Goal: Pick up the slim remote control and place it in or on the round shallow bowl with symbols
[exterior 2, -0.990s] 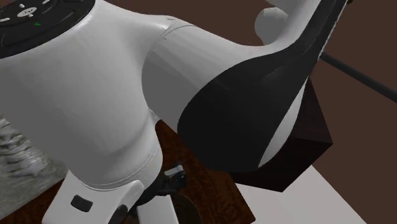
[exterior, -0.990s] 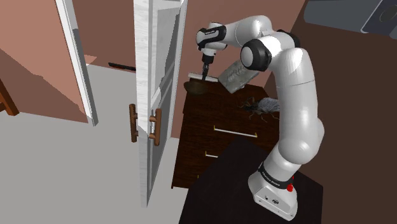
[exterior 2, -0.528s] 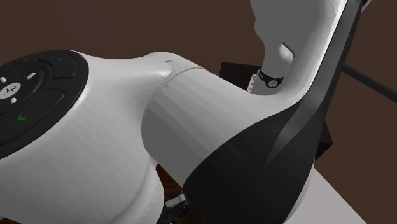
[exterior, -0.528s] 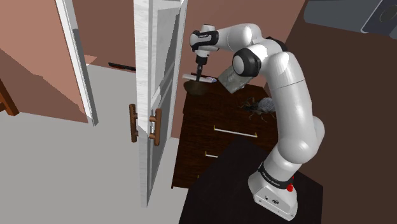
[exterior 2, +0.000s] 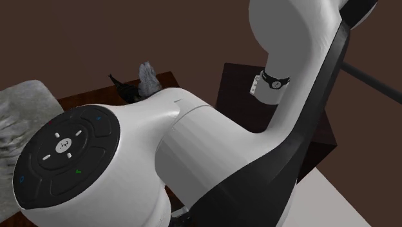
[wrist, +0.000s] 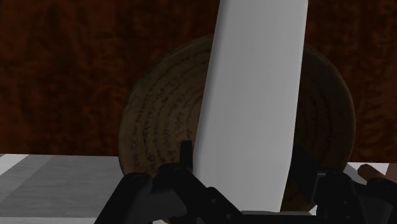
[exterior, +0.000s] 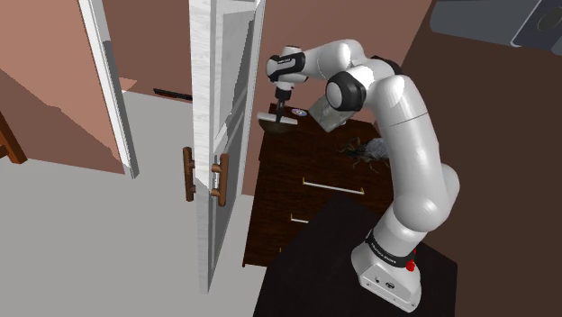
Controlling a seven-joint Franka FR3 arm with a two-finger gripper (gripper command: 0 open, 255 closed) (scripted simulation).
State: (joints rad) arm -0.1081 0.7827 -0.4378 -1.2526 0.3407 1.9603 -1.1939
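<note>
One thing in hand: a slim, flat, pale grey remote control (wrist: 254,108), pinched across its narrow width by the all-black two-finger gripper (wrist: 243,156). Closed only as far as that width, with a finger (wrist: 186,167) pressed to each long edge.

Hangs directly over a round, shallow brown bowl (wrist: 149,127) ringed with small symbols, near the corner of a dark wooden dresser (exterior: 315,185). Cannot tell whether touching the bowl or just clear of it.

Probably light and rigid, with smooth sides that could slip or swivel in so narrow a pinch. Best taken across the width near mid-length, for balance. May be about as long as the bowl is wide, so could end up resting across the rim rather than flat inside.

No other contents visible in the bowl past the remote.

Also on the dresser top, both apart from the bowl: a grey textured block (exterior: 329,113) and a dark, spidery, feathery object (exterior: 367,151). Beside the dresser, a white door (exterior: 221,135).
</note>
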